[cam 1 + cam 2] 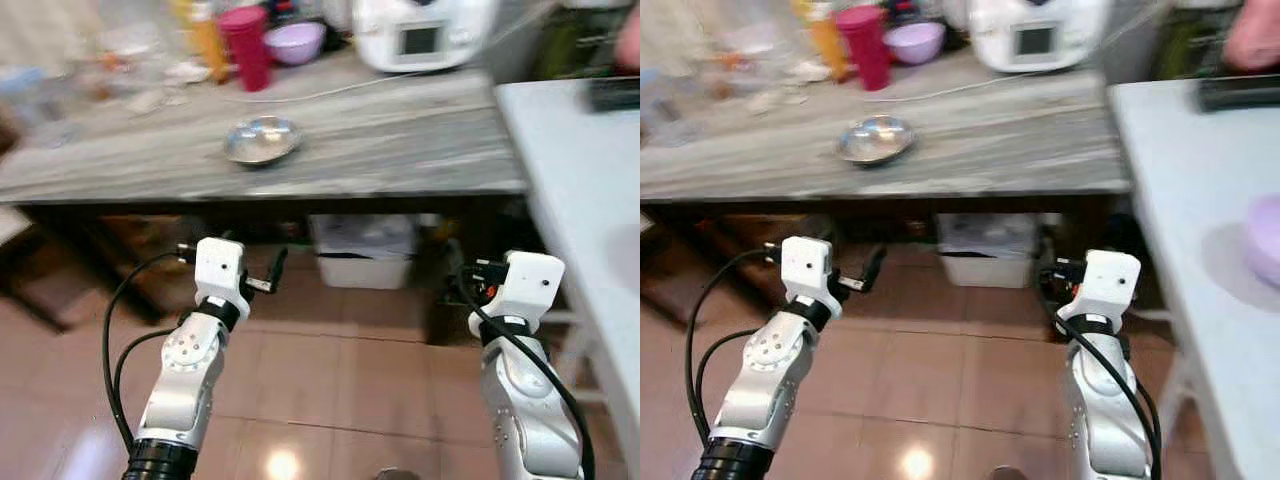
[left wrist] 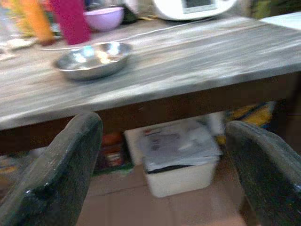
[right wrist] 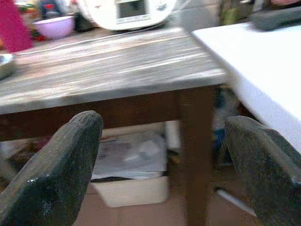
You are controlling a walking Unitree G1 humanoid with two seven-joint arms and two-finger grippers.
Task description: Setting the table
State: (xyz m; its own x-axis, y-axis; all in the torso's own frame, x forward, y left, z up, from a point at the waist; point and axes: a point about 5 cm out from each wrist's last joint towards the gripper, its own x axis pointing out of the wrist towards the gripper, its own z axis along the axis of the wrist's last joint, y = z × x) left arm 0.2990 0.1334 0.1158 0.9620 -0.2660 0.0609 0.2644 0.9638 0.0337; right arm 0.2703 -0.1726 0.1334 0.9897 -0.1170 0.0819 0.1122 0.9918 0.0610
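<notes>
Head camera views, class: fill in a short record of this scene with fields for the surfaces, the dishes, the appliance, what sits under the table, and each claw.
Surfaces: grey wood-grain table; white table on the robot's right
Dishes: steel bowl alone mid-table; purple bowl and magenta cup at the far edge
Appliance: white cooker with a screen, its cord trailing across the table
Under table: white bin on the tiled floor
Left claw: open, holding nothing, below the table edge
Right claw: open, holding nothing, near the table's corner
</notes>
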